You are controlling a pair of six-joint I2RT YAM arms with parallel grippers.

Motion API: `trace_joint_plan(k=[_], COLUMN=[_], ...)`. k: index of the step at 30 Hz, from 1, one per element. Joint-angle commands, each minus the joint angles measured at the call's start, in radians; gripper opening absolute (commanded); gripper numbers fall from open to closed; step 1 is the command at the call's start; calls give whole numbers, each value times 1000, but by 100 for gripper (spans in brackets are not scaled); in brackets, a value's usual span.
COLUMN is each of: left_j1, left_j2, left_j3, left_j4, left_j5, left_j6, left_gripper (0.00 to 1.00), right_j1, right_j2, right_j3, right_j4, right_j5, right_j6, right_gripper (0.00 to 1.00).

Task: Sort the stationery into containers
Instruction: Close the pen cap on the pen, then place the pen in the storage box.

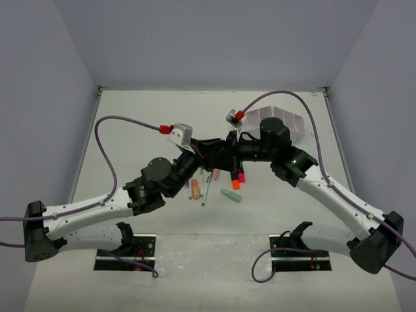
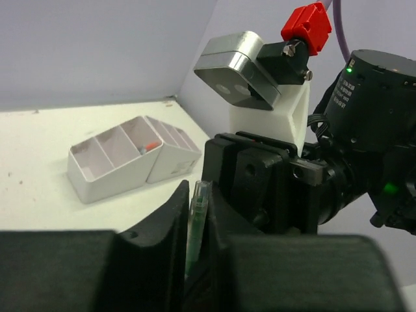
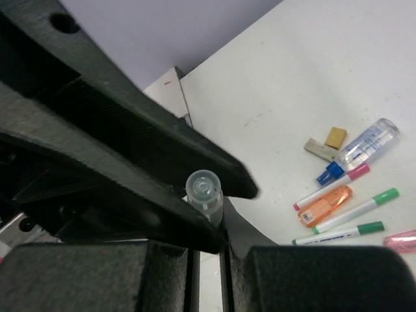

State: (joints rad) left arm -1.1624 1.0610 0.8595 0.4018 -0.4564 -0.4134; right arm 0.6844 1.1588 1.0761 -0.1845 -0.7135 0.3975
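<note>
Left gripper [image 2: 197, 203]: the jaws are drawn in to a narrow slot and clamp a thin pen [image 2: 197, 224] with a clear greenish barrel. The pen stands upright between the two fingers, its top just past the fingertips.

Right gripper [image 3: 208, 255]: it is nose to nose with the left gripper above the middle of the table [image 1: 130, 123]. Its jaws are nearly closed, leaving a slim gap. The round clear end of the same pen sits at the mouth of that gap, directly ahead of the fingertips. Whether the fingers actually press on the pen cannot be told from these views.

Loose stationery, seen from the right wrist, lies on the table below and to the right of the right gripper, well apart from it:
- a tan block [image 3: 335, 137] touching a grey block [image 3: 318, 148]
- a pink-capped pen [image 3: 333, 186]
- an orange highlighter [image 3: 325, 206] just beside the pink-capped pen
- two green-capped pens [image 3: 357, 210]
- a pink highlighter [image 3: 400, 240] at the picture's edge

White organizer [image 2: 107, 181]: seen from the left wrist, it stands on the table ahead and to the left of the left gripper, beyond the pen tip and apart from both grippers. A small red item [image 2: 150, 146] lies in one of its middle compartments; what the item is cannot be made out.
</note>
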Motion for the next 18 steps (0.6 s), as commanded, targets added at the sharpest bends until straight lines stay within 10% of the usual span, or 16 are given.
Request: trace_joint_plan(k=[1,3,5,9,18], left_j1=[-86,-86,-85,-78,-72], left_j2=[-39,-55,-58,-58,-76], left_j3=[76,82,153,255,150], left_j4=[-157,-213,-340,-675,-728], left_j5=[-35,-161,-355,-607,-514], left_j6=[-33,-38,-97,-226,-203], left_gripper=[30,53,100,100,100], right_j1=[-90,-106,-109,-162,-353], right_j2=[19,10,-5,2,186], right_j3=[-57,-82,-102,-109,-8], right_j4=[192,192,192,190,366], right_j5=[289,330,574,931,1234], right_j6=[11,6,0,31,-87], right_gripper=[0,0,0,0,0])
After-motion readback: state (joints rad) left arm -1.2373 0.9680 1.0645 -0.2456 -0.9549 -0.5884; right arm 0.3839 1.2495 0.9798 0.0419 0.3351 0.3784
